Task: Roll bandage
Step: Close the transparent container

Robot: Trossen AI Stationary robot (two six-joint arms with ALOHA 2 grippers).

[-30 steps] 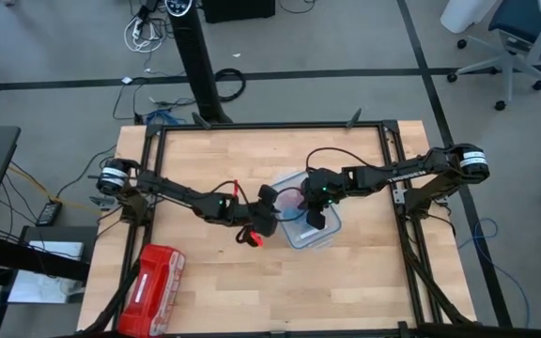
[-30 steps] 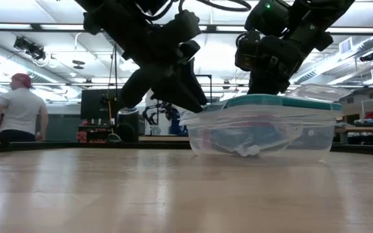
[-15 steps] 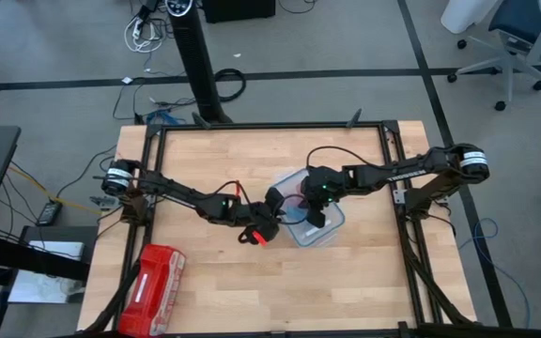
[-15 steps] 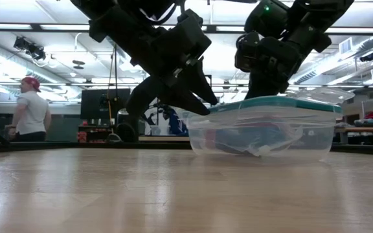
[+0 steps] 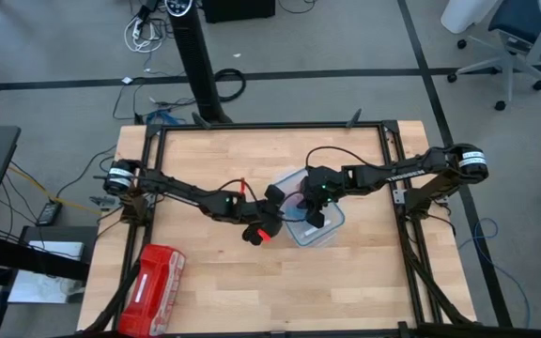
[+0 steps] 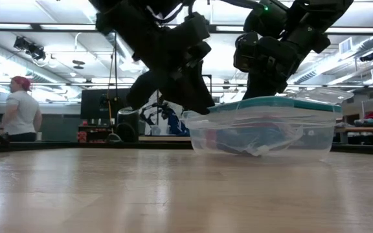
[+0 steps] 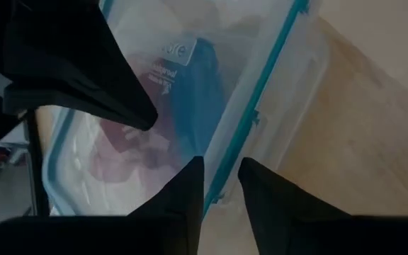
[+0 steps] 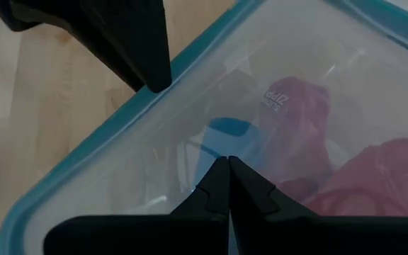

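Blue bandage (image 7: 193,92) shut inside a clear box (image 5: 332,228) with a teal-rimmed lid (image 8: 119,124), seen only as a blur through the plastic, beside pinkish-red rolls (image 8: 299,99); rolled or loose cannot be told. Right gripper (image 8: 228,166) over the lid, fingers pressed together, nothing between them. Left gripper (image 7: 222,170) at the box's 9 o'clock edge, fingers parted by a narrow gap astride the lid's teal rim; real grip or mere straddle cannot be told. From overhead, box contents nearly lost under both arms; red pouch (image 5: 154,288) at the surface's 7 o'clock corner, missing from the other views. Low view alone: a person (image 6: 22,110) far behind.
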